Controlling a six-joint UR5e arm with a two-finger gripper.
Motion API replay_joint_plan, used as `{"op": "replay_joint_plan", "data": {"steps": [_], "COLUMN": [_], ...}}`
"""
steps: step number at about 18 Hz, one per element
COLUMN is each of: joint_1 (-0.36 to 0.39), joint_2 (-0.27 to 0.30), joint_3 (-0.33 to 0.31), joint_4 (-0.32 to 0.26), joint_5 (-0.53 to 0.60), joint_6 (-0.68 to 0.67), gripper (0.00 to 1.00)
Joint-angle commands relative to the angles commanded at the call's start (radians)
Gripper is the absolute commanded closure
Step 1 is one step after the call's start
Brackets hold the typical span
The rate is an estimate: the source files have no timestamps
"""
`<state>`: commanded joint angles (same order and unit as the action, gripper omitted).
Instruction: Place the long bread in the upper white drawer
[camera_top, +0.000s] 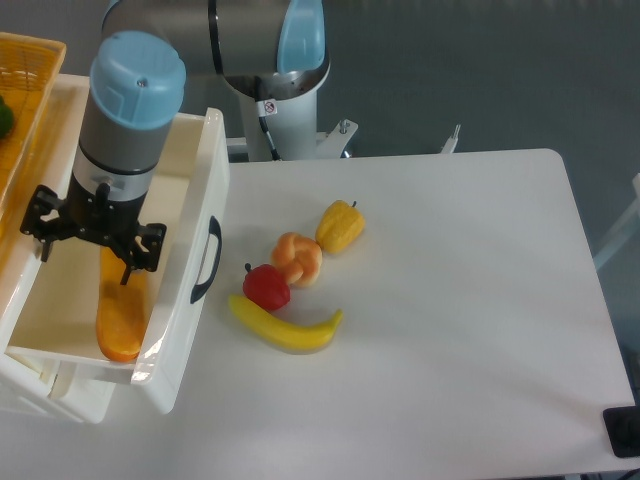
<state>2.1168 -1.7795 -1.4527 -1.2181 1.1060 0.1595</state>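
The long bread (122, 318) is a glossy orange loaf lying lengthwise inside the upper white drawer (190, 215), along its right wall. The loaf's near end rests close to the drawer's front corner. Its far end is hidden under my gripper (96, 238). The gripper hangs tilted over the drawer, seen from above, and the black wrist bracket and grey arm cover its fingers. Whether they touch the loaf does not show. The drawer stands pulled out, its black curved handle (205, 258) facing the table.
On the table right of the drawer lie a round knotted bun (297, 256), a yellow pepper (340, 226), a red apple (266, 287) and a banana (285, 327). A yellow woven basket (28, 70) sits behind the drawer at the top left. The arm's base (283, 115) stands at the table's back edge.
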Motion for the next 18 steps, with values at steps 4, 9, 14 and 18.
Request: {"op": "replay_joint_plan", "data": {"steps": [4, 9, 14, 18], "joint_1": [0.009, 0.008, 0.015, 0.017], "joint_2": [0.012, -0.021, -0.102, -0.129], "joint_3": [0.031, 0.049, 0.110, 0.129], "joint_4": [0.055, 0.149, 0.196, 0.200], "joint_5": [0.000, 0.011, 0.028, 0.028], "joint_6": [-0.011, 0.006, 0.061, 0.064], "gripper": [0.00, 0.00, 0.00, 0.00]}}
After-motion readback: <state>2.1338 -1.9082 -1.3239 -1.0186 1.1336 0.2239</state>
